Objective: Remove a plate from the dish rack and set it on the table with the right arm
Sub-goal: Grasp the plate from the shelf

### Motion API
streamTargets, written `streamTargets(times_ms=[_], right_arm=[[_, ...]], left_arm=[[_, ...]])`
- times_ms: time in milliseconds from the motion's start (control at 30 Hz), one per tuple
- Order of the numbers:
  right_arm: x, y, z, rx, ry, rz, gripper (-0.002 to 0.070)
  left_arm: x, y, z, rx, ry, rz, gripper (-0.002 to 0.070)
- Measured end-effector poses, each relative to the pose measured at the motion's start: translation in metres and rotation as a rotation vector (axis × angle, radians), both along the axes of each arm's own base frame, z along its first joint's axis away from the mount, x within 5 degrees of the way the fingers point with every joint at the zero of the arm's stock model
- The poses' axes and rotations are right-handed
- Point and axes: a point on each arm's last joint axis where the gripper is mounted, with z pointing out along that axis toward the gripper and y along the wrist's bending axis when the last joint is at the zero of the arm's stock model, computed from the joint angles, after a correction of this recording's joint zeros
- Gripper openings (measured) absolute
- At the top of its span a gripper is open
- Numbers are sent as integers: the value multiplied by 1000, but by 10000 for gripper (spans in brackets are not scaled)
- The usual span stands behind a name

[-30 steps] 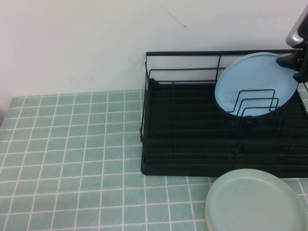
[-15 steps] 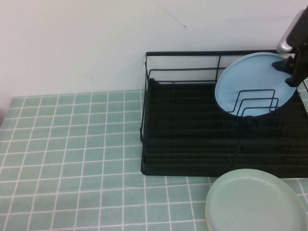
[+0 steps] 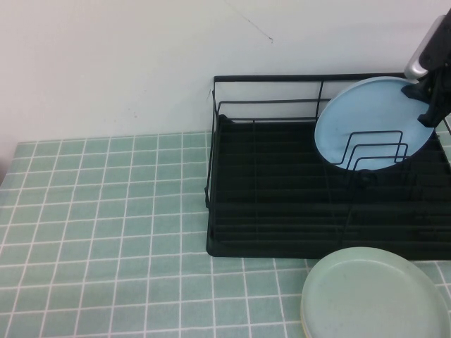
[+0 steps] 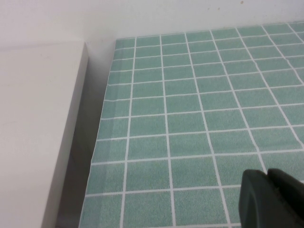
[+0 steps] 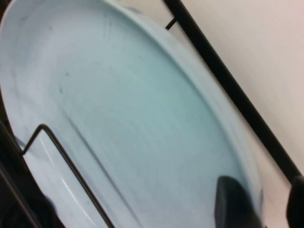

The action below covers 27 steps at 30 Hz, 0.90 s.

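Observation:
The light blue plate (image 3: 366, 123) stands on edge in the black wire dish rack (image 3: 268, 211), leaning behind the upright wire loops at the rack's right rear. My right gripper (image 3: 426, 98) is at the plate's upper right rim. In the right wrist view the plate (image 5: 133, 109) fills the frame, and the right gripper (image 5: 266, 206) is open, with one finger in front of the plate's face and the other behind the rim. My left gripper (image 4: 267, 176) is shut and empty over the tiled table (image 4: 190, 118), out of the high view.
A pale mint-green plate (image 3: 373, 296) lies on the table (image 3: 106, 211) in front of the rack at the right. A white wall runs behind the rack. A white block (image 4: 33, 133) borders the table near the left gripper.
My right gripper has moved only slightly at the blue plate's upper right rim. The plate has not moved.

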Motion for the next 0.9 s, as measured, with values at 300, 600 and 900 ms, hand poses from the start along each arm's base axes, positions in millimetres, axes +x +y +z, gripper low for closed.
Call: streamTargets(times_ms=[300, 600, 900], right_arm=[[3, 1, -10, 16, 23, -2, 246], [4, 2, -15, 44, 35, -3, 176], [-10, 8, 18, 37, -15, 61, 93]], left_arm=[[0, 0, 0, 0, 0, 0, -3], [0, 0, 0, 0, 0, 0, -3], [0, 0, 0, 0, 0, 0, -3]])
